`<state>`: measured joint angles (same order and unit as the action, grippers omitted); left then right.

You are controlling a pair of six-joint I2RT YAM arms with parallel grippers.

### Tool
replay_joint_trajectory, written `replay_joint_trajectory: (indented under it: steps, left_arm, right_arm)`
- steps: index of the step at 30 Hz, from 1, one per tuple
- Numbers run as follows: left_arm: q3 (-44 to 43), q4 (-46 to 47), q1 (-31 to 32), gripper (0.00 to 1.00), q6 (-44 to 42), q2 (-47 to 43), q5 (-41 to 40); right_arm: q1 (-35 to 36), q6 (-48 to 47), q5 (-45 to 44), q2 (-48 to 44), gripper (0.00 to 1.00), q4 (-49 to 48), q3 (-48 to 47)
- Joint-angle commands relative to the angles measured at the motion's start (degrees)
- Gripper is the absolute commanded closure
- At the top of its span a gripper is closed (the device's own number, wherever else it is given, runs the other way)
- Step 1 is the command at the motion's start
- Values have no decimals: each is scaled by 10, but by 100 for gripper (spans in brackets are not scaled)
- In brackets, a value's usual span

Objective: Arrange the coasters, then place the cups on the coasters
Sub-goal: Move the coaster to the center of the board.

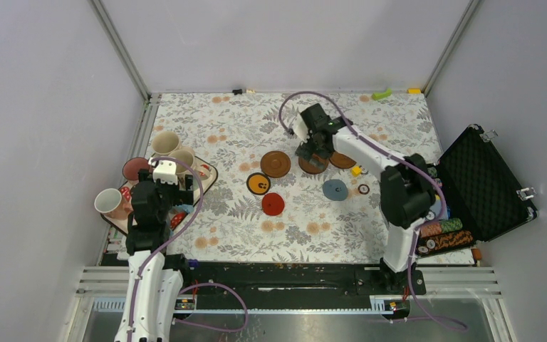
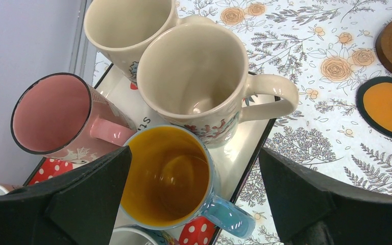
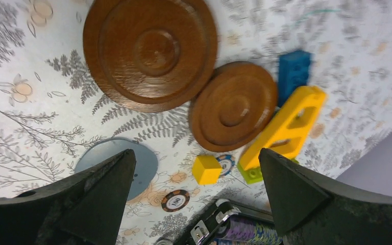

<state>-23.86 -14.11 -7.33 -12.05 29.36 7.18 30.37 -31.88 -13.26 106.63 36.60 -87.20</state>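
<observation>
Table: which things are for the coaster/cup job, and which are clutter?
Job: brown coasters, orange coaster, red coaster, grey-blue coaster, cream mugs, pink mug, blue mug.
Lying about: chip case, poker chips, yellow cube, blue brick, tray.
</observation>
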Motion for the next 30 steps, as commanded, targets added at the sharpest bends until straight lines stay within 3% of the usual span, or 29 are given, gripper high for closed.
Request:
replay_joint_trajectory:
  steps: [1, 6, 12, 17, 23, 30]
  left_arm:
    - [2, 24, -3, 1, -6, 8, 6]
    - [1, 24, -3, 1, -6, 12, 8]
    - [3, 28, -3, 1, -7, 14, 3]
    - [4, 32, -3, 1, -6, 19, 1]
    - [3, 33, -3, 1, -8, 25, -1]
    - [2, 33, -3, 1, -7, 23, -2]
  right_arm:
    - [18, -59, -54, 64, 0, 41, -4]
    - [34, -69, -67, 100, 0, 16, -1]
    - [42, -72, -78, 184, 0, 17, -75]
    - [59, -57, -34, 219, 0, 42, -137]
    - [94, -43, -36, 227, 0, 32, -164]
    - [125, -25, 17, 160, 0, 38, -139]
